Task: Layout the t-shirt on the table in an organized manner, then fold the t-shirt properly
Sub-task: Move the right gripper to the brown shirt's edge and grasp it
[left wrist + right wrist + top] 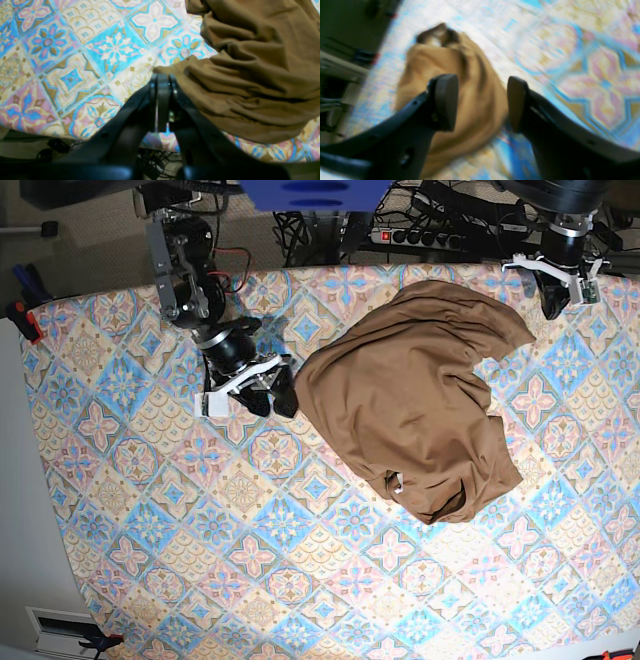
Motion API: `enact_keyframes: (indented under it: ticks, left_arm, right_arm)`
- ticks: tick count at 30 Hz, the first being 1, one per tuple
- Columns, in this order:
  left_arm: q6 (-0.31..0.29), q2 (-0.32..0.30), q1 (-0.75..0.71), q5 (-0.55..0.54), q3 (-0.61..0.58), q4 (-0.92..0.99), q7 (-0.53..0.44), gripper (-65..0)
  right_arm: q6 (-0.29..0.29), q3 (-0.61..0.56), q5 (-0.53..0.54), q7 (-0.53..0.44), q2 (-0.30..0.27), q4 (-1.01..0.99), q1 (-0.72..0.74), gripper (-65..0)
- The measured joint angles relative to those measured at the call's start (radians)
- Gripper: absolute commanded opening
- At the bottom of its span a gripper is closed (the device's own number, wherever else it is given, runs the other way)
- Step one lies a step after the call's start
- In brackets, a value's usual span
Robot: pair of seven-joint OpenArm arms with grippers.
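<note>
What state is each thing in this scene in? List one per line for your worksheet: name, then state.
t-shirt: crumpled, not spread flat, unfolded, lying on the table.
table: covered by a patterned cloth, t-shirt resting on it.
left hand: shut, at the t-shirt's edge.
right hand: open, beside the t-shirt, holding nothing.

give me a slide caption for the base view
Crumpled t-shirt on the patterned table, right gripper open at its edge, left gripper shut.

Right wrist view motion-blurred: shirt (pixel 460 100) folds, table (pixel 595 75) pattern smeared. Left wrist view crops shirt at top, right edges.
</note>
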State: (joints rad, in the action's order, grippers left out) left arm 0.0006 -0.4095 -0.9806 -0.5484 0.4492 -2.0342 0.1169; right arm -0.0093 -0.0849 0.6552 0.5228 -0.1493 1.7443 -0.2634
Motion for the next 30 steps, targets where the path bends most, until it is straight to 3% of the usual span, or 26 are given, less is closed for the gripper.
enact_keyframes:
  ticks: [5,12,19,24,30]
  left_arm:
    - [-0.003,0.002,0.000,0.000,0.000,0.000,0.000,-65.0]
    - [-0.003,0.002,0.000,0.000,0.000,0.000,0.000,-65.0]
    - [-0.003,0.002,0.000,0.000,-0.002,0.000,0.000,-65.0]
    - [-0.003,0.002,0.000,0.000,-0.002,0.000,0.000,-65.0]
    - [-0.003,0.000,0.001,0.000,-0.004,0.000,0.000,-65.0]
  right_arm:
    - [-0.003,-0.002,0.000,0.007,-0.005,-0.117,-0.016,-34.1]
    - [0.032,-0.011,0.018,-0.054,0.008,-0.208,0.000,-34.1]
    - [0.018,-0.158,0.003,-0.080,0.016,-0.215,0.008,-34.1]
    - [0.052,-0.186,0.023,-0.109,0.016,-0.257,0.019,-34.1]
    - [0.039,-0.254,0.023,-0.075,0.024,-0.344,0.154,-36.3]
